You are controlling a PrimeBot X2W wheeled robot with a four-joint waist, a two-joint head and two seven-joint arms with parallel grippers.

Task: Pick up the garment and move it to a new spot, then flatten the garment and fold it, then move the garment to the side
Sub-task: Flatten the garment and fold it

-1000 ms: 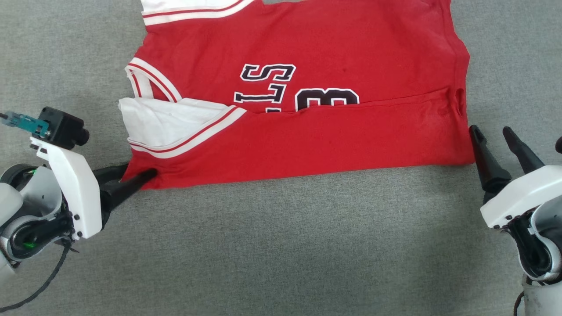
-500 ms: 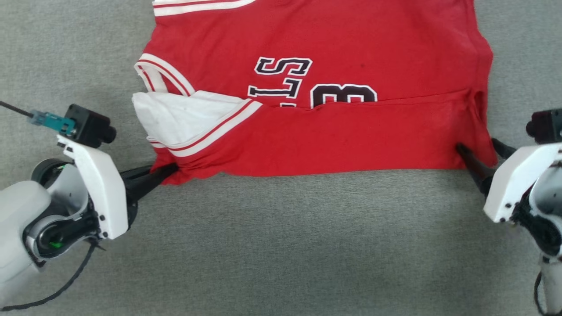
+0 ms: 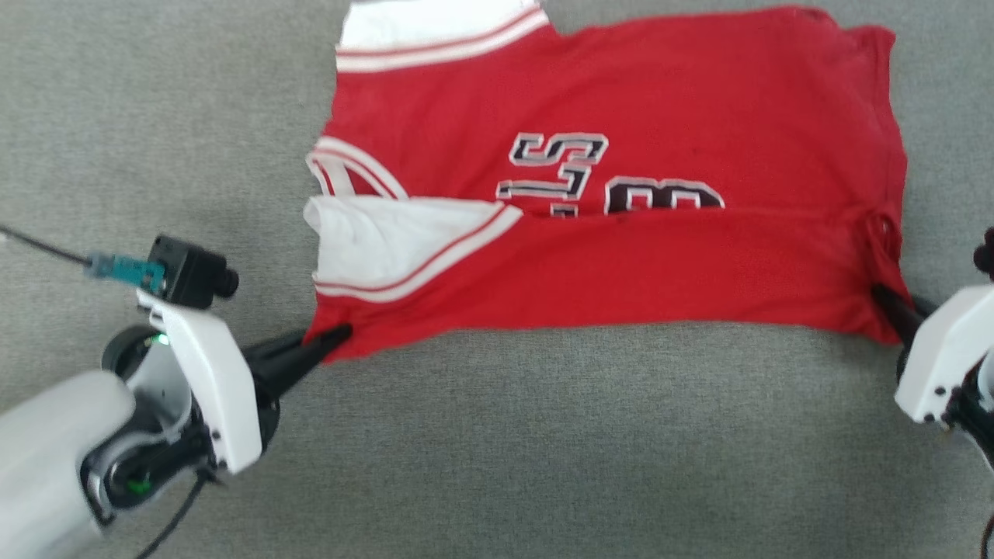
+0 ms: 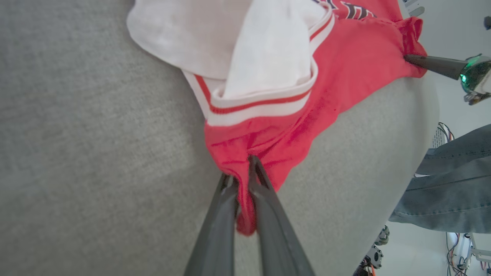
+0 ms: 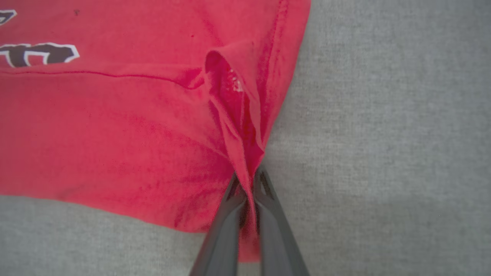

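The garment [image 3: 621,155] is a red jersey with white sleeve ends and black lettering, lying partly folded on the grey cloth surface. Its near edge is doubled over the lettering. My left gripper [image 3: 330,341] is shut on the garment's near-left corner, below the white sleeve [image 3: 380,244]. In the left wrist view red cloth [image 4: 268,130] is pinched between the fingers of that gripper [image 4: 243,172]. My right gripper [image 3: 885,303] is shut on the near-right corner. The right wrist view shows a bunched fold of the garment [image 5: 238,115] caught by that gripper [image 5: 247,180].
Grey fabric surface [image 3: 543,450] spreads wide in front of the garment and to both sides. In the left wrist view a person's leg in grey-blue trousers [image 4: 448,180] stands past the surface's edge, with cables [image 4: 456,241] on the floor beside it.
My right gripper moved in onto the garment's near-right corner and shut on it. The left gripper closed on the near-left corner. The head camera shifted, so the whole picture slid right and down.
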